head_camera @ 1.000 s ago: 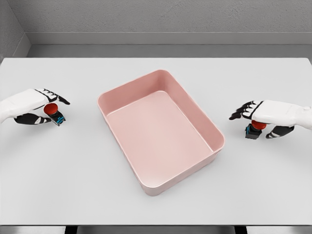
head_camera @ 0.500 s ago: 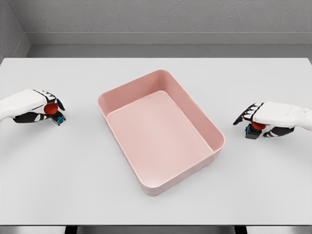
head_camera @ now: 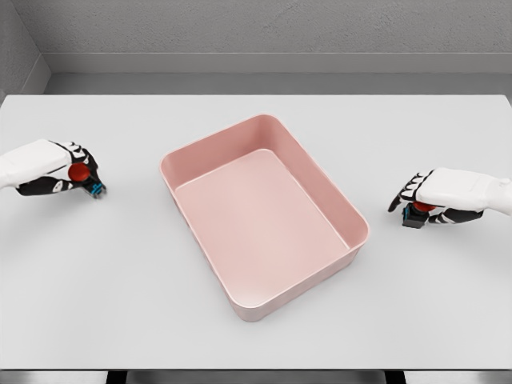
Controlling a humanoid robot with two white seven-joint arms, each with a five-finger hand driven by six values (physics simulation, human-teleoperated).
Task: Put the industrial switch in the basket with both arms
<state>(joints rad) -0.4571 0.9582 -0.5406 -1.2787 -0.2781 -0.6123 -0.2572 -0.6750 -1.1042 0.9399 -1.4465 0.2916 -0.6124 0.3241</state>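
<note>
Basket: a pink rectangular plastic basket (head_camera: 264, 216) with rounded corners sat at the centre of the white bench (head_camera: 256, 336), turned askew, holding nothing.
Left switch: a red-capped industrial switch with a dark body (head_camera: 82, 178) lay at nine o'clock from the basket, well apart from it, on the bench.
Left hand: the white left hand (head_camera: 56, 168) had its black-jointed fingers (head_camera: 84, 156) curled and clamped on that switch.
Right switch: a second red-capped dark switch (head_camera: 416, 213) stood at three o'clock, well apart from the basket.
Right hand: the white right hand (head_camera: 444, 196) covered it from above, fingers (head_camera: 404, 192) still closing around it.
</note>
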